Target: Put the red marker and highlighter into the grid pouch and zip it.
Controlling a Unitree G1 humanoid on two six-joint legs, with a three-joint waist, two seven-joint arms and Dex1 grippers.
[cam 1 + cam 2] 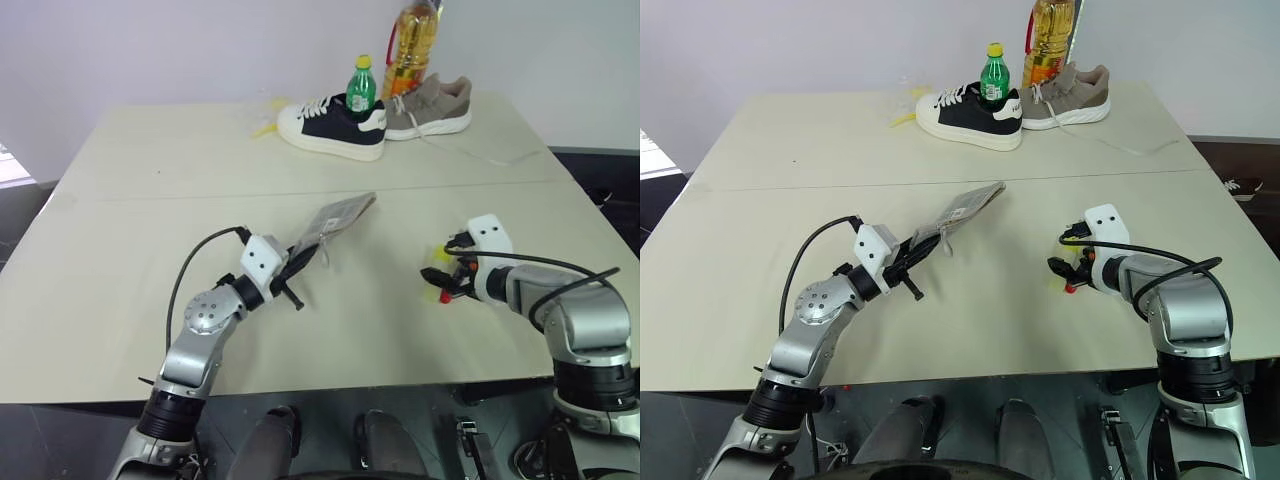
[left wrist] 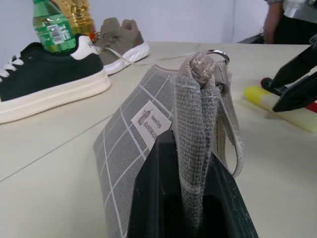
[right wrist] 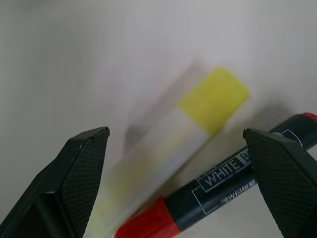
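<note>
- Right tool [image 3: 176,144] released, jaws spread wide over highlighter [image 3: 173,139] and red marker [image 3: 223,191], which lie side by side and touching on the worktop [image 1: 150,200].
- Risk: closing here may pinch both pens, or knock one rolling.
- Left tool [image 2: 190,198] clenched on grid pouch [image 2: 133,148], lifted by one end; the mouth looks pinched flat, so inserting may jam.
</note>
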